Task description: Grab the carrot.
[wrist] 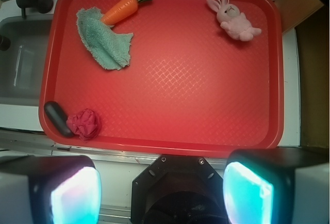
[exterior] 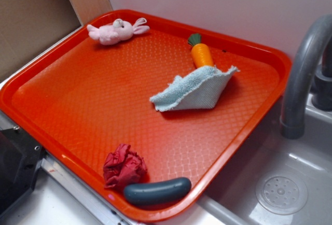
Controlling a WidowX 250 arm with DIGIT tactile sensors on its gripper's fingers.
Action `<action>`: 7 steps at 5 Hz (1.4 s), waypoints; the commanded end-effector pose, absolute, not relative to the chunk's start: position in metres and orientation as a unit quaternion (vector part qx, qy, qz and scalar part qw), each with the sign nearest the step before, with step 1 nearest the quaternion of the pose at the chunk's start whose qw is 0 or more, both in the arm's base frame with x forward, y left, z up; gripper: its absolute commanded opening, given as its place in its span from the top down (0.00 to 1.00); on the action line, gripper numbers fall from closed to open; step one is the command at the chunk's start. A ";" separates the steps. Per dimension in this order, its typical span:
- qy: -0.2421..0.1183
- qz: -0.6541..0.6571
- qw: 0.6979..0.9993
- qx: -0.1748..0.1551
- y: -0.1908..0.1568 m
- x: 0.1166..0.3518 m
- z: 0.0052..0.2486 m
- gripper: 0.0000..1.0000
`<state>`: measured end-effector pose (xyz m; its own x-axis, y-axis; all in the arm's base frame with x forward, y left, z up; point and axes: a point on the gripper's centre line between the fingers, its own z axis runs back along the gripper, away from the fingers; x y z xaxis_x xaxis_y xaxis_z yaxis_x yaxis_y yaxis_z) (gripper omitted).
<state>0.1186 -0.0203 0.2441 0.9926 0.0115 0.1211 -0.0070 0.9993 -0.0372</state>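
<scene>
- On the red tray [wrist: 165, 131], from left: a pale cloth [wrist: 103, 41] covers the carrot's [wrist: 121, 10] tip, the carrot untouched at the far edge.
- Glossy orange, with a dark green stub top, it lies flat.
- Nearer the camera, the gripper [wrist: 162, 188] hangs well back, fingers spread wide, holding nothing; approach and grasp remain.

Tray [exterior: 62, 74] filling the exterior frame, rabbit toy [exterior: 115, 31] at its upper left corner, carrot [exterior: 200, 53] upper centre with its tip under a cloth [exterior: 197, 90], crumpled ball [exterior: 123, 167] and sausage toy [exterior: 157, 191] touching at bottom edge, sink [exterior: 290, 183] lower right.
</scene>
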 end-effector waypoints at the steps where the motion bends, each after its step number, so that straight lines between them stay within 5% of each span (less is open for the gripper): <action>1: -0.061 0.005 0.998 -0.018 -0.020 0.119 0.244 0.00; 2: -0.042 0.135 0.987 -0.073 -0.025 0.139 0.225 0.00; 4: -0.104 0.320 0.937 -0.097 -0.033 0.187 0.188 0.00; 7: -0.147 0.351 0.921 -0.082 -0.067 0.257 0.152 0.00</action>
